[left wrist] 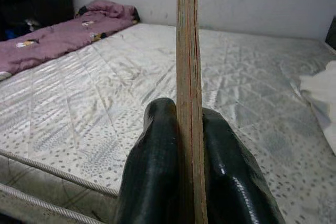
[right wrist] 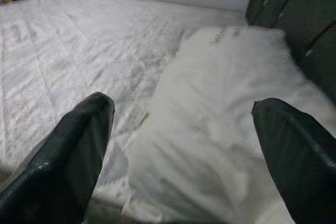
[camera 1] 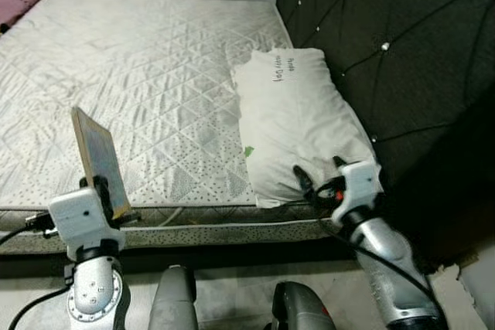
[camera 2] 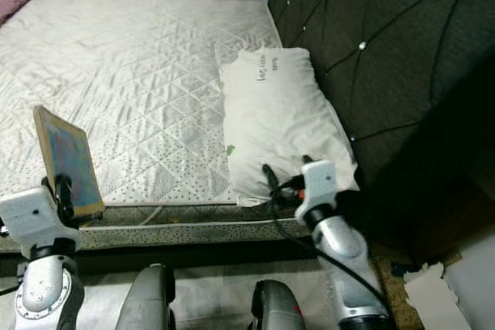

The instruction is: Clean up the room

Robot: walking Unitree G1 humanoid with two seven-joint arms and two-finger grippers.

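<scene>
White and bare, the bed (camera 1: 131, 75) is a quilted mattress with a dark padded headboard (camera 1: 387, 36) along one side. A white pillow (camera 1: 298, 125) lies on the bed right against the headboard, with some writing on its far end. At the far corner of the bed is a pink blanket (left wrist: 63, 27), all bunched up.

The left gripper (camera 1: 108, 199) is near the front edge of the bed. It is pinching a thin flat book (camera 1: 100, 160) and holds it standing up on its edge. In the left wrist view, the two black fingers (left wrist: 157, 166) press on both sides of the book.

The right gripper (camera 1: 319, 175) is at the near end of the pillow. Its fingers are spread wide, both over the pillow's end. They have not closed on it.

I think the robot is about to take hold of the pillow to tidy it. Next the right gripper needs to push a little lower and squeeze the soft cloth. The book needs a place to go too, and I cannot see where that would be.

I cannot read the writing on the pillow. There is a small green bit (camera 1: 248, 151) by the pillow's edge, too tiny to tell what it is. Most of the blanket is cut off in the eye views.
</scene>
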